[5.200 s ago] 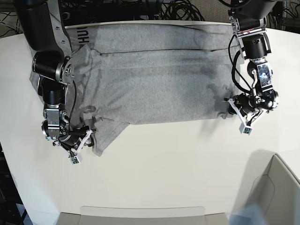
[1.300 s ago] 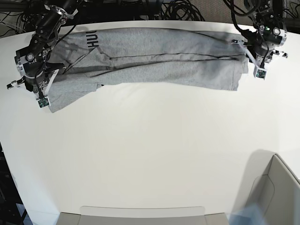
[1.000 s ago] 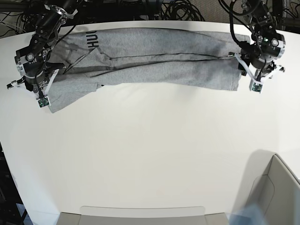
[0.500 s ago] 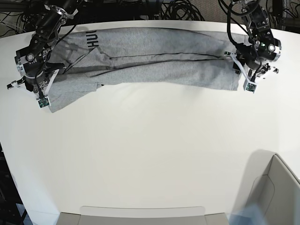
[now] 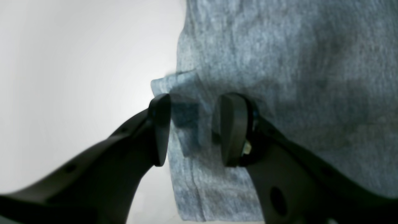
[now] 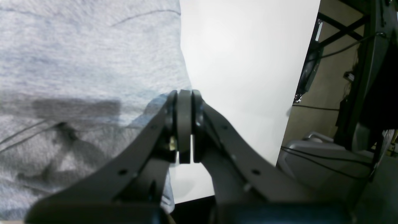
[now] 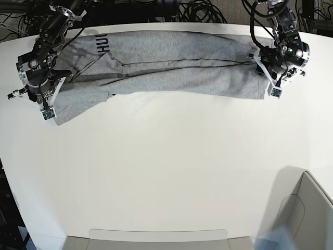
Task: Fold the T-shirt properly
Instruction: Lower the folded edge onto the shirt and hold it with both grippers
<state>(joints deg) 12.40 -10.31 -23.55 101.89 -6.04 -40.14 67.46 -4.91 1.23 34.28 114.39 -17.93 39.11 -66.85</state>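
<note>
White table (image 7: 166, 172) w/ grey T-shirt (image 7: 171, 67) folded into a long band along the far edge, black lettering showing near its base-view left end. Left gripper (image 5: 191, 130) over the shirt's base-view right end, jaws apart, cloth edge between fingers, not pinched. Right gripper (image 6: 184, 124) clenched tight at the other end, beside the shirt edge; can't tell if fabric's caught.

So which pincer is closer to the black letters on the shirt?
The right pincer. It sits at the T-shirt end near the black letters; the left pincer is at the far opposite end.
</note>
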